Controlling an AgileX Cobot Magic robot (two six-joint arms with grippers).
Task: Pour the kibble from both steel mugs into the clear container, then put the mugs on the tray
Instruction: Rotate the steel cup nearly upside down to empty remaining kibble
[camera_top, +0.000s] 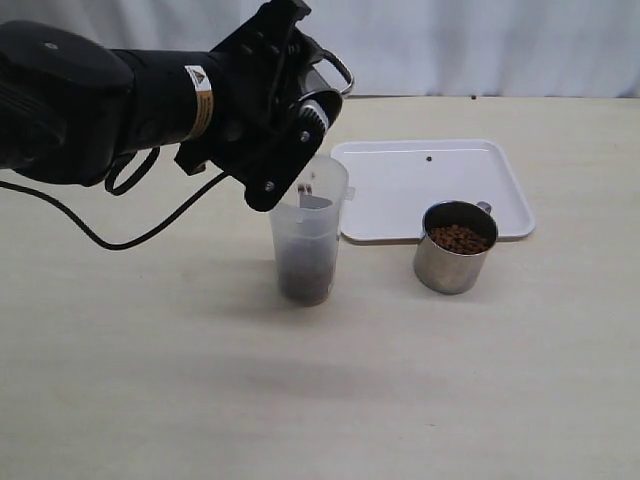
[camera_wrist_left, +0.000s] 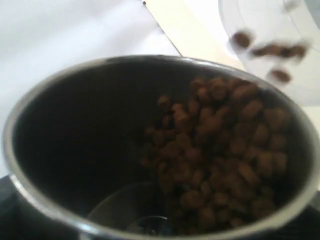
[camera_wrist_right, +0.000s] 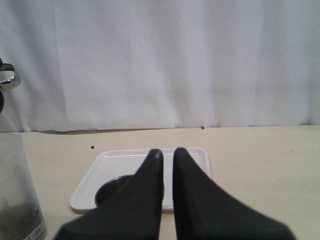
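Note:
My left gripper (camera_top: 300, 95) is shut on a steel mug (camera_top: 327, 72), held tipped over the clear container (camera_top: 308, 240). In the left wrist view, kibble (camera_wrist_left: 225, 150) lies heaped toward the lower side of the mug's rim (camera_wrist_left: 50, 85), and a few blurred pellets (camera_wrist_left: 270, 50) are in the air over the container's mouth (camera_wrist_left: 260, 20). A layer of kibble (camera_top: 306, 282) fills the container's bottom. The other steel mug (camera_top: 455, 248) stands upright, full of kibble, just in front of the white tray (camera_top: 400, 185). My right gripper (camera_wrist_right: 167, 155) is shut and empty, pointing at the tray (camera_wrist_right: 100, 170).
One stray pellet (camera_top: 429, 158) lies on the tray and another (camera_top: 473, 97) on the table near the white curtain at the back. The left arm's black cable (camera_top: 120, 240) trails over the table on the left.

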